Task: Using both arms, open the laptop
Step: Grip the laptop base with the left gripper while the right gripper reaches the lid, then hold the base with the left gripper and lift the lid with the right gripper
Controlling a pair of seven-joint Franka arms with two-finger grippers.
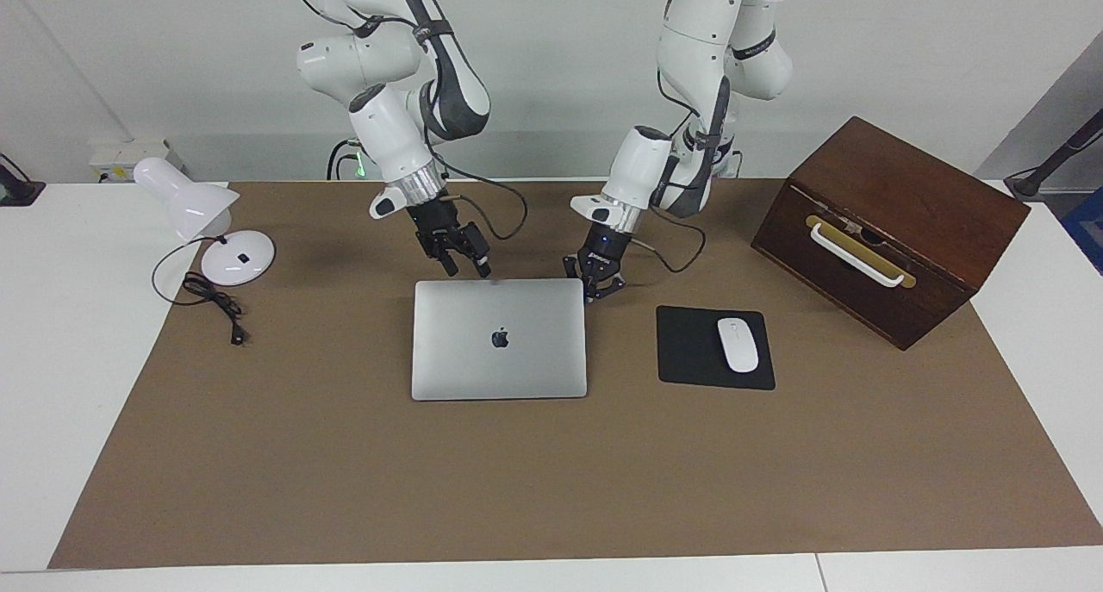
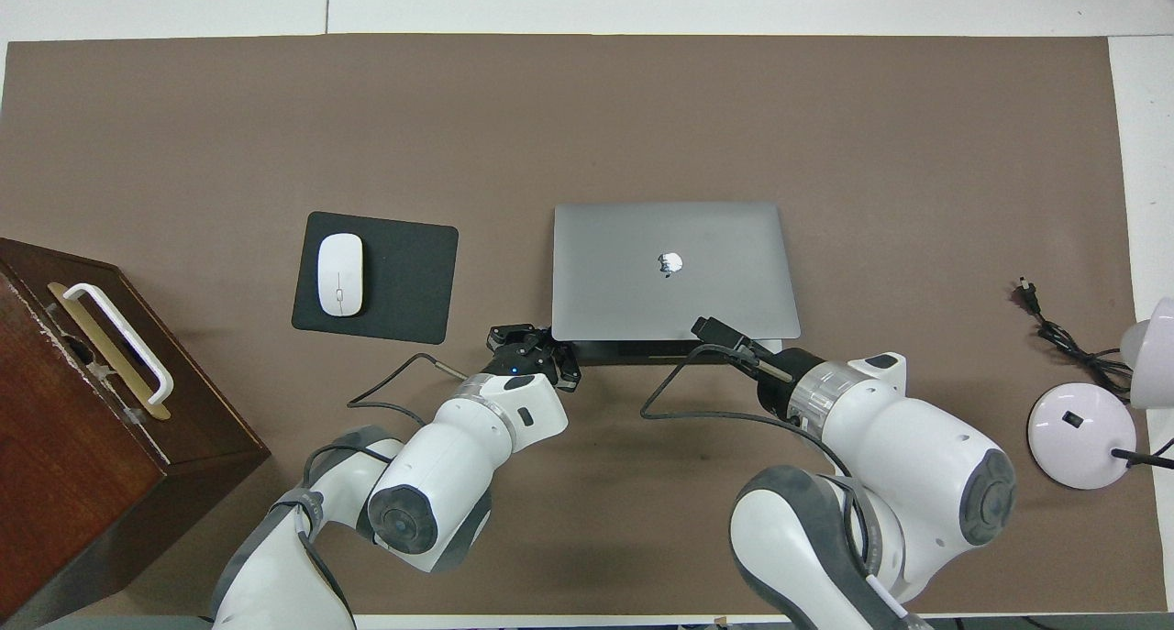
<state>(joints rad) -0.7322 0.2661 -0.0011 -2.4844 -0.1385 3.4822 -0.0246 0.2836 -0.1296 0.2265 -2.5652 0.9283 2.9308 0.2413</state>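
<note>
Laptop (image 1: 499, 339) lies partly open, silver lid up, dark logo showing. I see the left gripper (image 1: 601, 290) and right gripper (image 1: 465, 264) at its robot-side edge; I cannot tell the left one's finger spread; the right one is open.

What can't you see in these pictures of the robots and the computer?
- Inside of the thin silver-grey laptop: the partly open lid hides most of it in both views.
- Left gripper at the laptop's corner: whether it touches, and its fingers' spread, too small in the facing view.
- Right gripper: same doubt about touching.
- Brown wooden box: cut off by the overhead view's edge.
</note>
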